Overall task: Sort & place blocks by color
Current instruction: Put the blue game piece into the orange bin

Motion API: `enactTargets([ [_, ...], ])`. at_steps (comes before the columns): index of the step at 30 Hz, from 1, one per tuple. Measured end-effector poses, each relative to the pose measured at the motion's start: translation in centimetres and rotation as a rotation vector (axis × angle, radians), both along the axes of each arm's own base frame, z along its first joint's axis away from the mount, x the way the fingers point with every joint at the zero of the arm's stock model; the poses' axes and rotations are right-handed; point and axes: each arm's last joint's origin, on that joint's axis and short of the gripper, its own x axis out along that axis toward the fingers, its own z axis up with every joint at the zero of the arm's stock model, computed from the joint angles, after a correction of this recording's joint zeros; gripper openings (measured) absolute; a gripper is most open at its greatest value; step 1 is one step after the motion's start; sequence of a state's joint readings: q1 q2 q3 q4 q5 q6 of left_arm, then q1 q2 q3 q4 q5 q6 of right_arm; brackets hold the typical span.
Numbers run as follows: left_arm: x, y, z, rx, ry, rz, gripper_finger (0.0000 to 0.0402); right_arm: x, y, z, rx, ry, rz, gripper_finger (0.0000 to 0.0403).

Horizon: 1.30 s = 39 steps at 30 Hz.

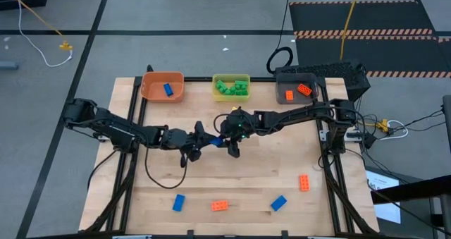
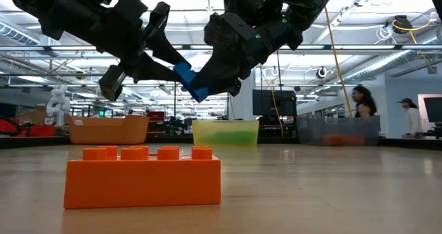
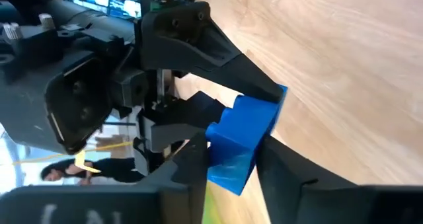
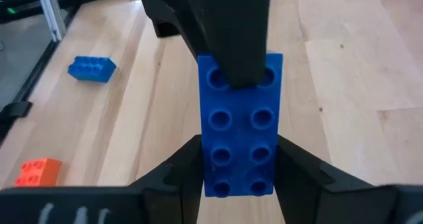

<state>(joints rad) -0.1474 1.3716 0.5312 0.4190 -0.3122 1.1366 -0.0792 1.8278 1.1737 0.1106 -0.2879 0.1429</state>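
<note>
Nearest the lens in the low view, an orange brick (image 2: 143, 177) sits on the wooden table (image 2: 331, 192) at lower left, and above it, at upper centre, both grippers meet in the air on one blue brick (image 2: 190, 81). The left gripper (image 1: 199, 144) and the right gripper (image 1: 227, 137) each have their fingers clamped on that brick, above the table's middle. Along the top edge stand an orange bin (image 1: 163, 86) holding a blue brick, a yellow bin (image 1: 231, 87) of green bricks and a grey bin (image 1: 297, 90) with two orange ones; loose blue (image 1: 178, 202) and orange (image 1: 219, 206) bricks lie along the bottom.
</note>
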Motion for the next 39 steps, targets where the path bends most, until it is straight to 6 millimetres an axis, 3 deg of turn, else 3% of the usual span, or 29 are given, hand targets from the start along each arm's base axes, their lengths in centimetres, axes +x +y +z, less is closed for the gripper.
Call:
enactTargets([
  [3,-0.1,0.0,-0.2,-0.023,0.009,0.024,0.0086,0.0,-0.1,-0.1,-0.02,0.004,-0.02,0.0148],
  [13,-0.3,0.1,-0.4,0.051,0.031,0.142,0.0105,0.0,-0.8,0.2,-0.067,-0.011,-0.055,0.0171],
  [21,-0.5,1.1,-0.4,-0.048,-0.039,0.405,0.007,-0.6,-2.0,-0.4,-0.056,0.072,-0.079,0.0171],
  [30,-1.4,2.8,0.6,0.027,-0.091,0.654,0.0077,-1.0,-2.7,-0.9,-0.045,0.122,-0.086,0.0171],
  [35,-2.9,4.8,1.2,0.09,-0.098,0.878,0.0065,-1.1,-2.6,-1.0,-0.04,0.147,-0.086,0.0171],
  [39,-4.5,6.6,1.8,0.02,-0.125,1.011,0.0065,-1.1,-2.6,-1.0,-0.04,0.14,-0.086,0.0171],
])
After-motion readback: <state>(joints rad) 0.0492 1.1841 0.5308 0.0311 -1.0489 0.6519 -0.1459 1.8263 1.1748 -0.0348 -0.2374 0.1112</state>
